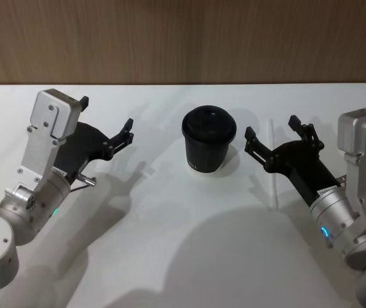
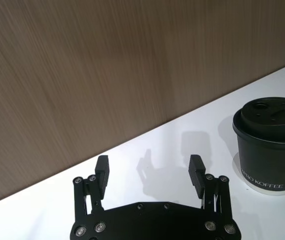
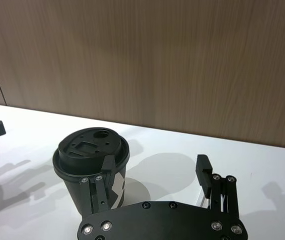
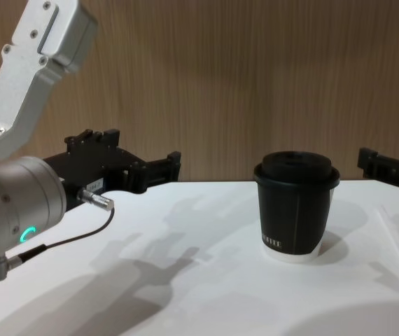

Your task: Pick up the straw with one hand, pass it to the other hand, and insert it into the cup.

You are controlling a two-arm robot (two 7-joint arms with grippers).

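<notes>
One straw (image 1: 275,189) lies flat, lengthwise front-to-back, beside cup (image 1: 209,138).

Lab-style test bench: white table (image 1: 170,256), wood-panel wall (image 1: 183,38).

A plain white table (image 1: 170,256) runs back to a brown wood-grain wall (image 1: 183,38).

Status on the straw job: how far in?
Nothing looks done yet. The straw lies flat on the robot's right of the cup. In hand: nothing. The right gripper is open near the straw, and the left gripper is open and empty. Left: pick-up, handover, insertion.
</notes>
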